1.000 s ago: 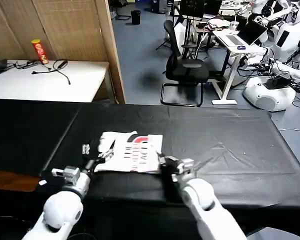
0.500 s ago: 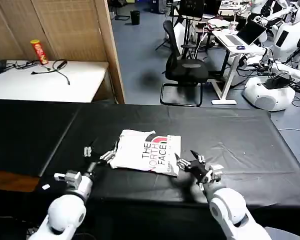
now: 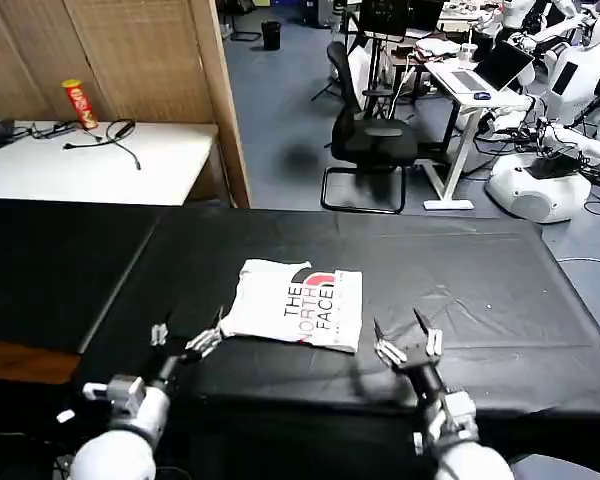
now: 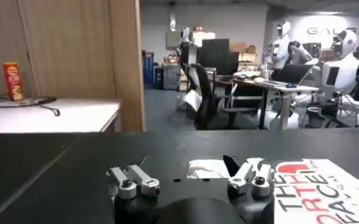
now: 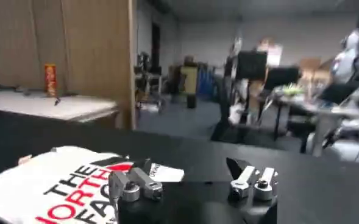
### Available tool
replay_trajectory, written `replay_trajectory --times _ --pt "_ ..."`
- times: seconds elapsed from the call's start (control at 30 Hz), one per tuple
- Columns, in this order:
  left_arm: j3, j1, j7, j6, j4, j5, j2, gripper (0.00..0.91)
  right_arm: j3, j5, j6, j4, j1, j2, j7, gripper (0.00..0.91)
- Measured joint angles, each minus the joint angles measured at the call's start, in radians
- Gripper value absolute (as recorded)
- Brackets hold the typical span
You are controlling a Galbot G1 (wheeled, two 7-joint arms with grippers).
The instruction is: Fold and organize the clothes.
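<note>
- White cotton T-shirt (image 3: pixel 296 308), folded into a compact rectangle, is lying flat on the black cloth-covered table (image 3: pixel 480 280), near the front edge and about midway across; black "THE NORTH FACE" print with a red-and-black logo is facing up.
- Left gripper (image 3: pixel 188 340) is hovering low over the table just beside the shirt's near-left corner, fingers spread wide, gripping nothing. In the left wrist view, the left gripper (image 4: pixel 190 180) is showing both fingers apart, with the shirt's printed face (image 4: pixel 325 192) lying beyond one of them.
- Right gripper (image 3: pixel 408 346) is sitting near the shirt's near-right corner, apart from the fabric, fingers wide and empty. In the right wrist view, the right gripper (image 5: pixel 191 181) is spread, the shirt (image 5: pixel 51 189) lying off to one side.
- Behind the table: white side table (image 3: pixel 100 160) with black cables (image 3: pixel 105 135) and a red-and-yellow snack can (image 3: pixel 78 103); black office chair (image 3: pixel 372 135) standing on the floor.
</note>
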Motion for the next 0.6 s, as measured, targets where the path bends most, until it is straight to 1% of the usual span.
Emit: replay_trajectory --times 0.1,0.23,0.3,0.4,0.5,0.6 --pt "-0.020 0.060 -0.001 -0.005 -0.010 0.007 0.000 0.878 0.031 -0.004 0.031 0.036 -0.092 -0.004 0.016 0.878" --pt "-0.048 0.136 -0.005 0.004 -0.034 0.003 0.005 0.878 0.069 -0.006 0.034 0.097 -0.215 -0.008 0.055 0.878" --pt "-0.064 0.176 -0.005 0.022 -0.048 -0.006 0.008 0.878 0.079 -0.006 0.021 0.132 -0.277 -0.004 0.080 0.878" --pt "-0.090 0.224 -0.005 0.049 -0.072 -0.007 0.011 0.878 0.090 0.012 -0.014 0.184 -0.360 0.004 0.114 0.878" --pt "-0.109 0.248 -0.005 0.070 -0.089 -0.008 0.014 0.878 0.094 0.026 -0.064 0.231 -0.424 0.010 0.152 0.878" --pt "-0.120 0.252 -0.005 0.088 -0.104 -0.017 0.012 0.878 0.097 0.028 -0.081 0.262 -0.463 0.010 0.156 0.878"
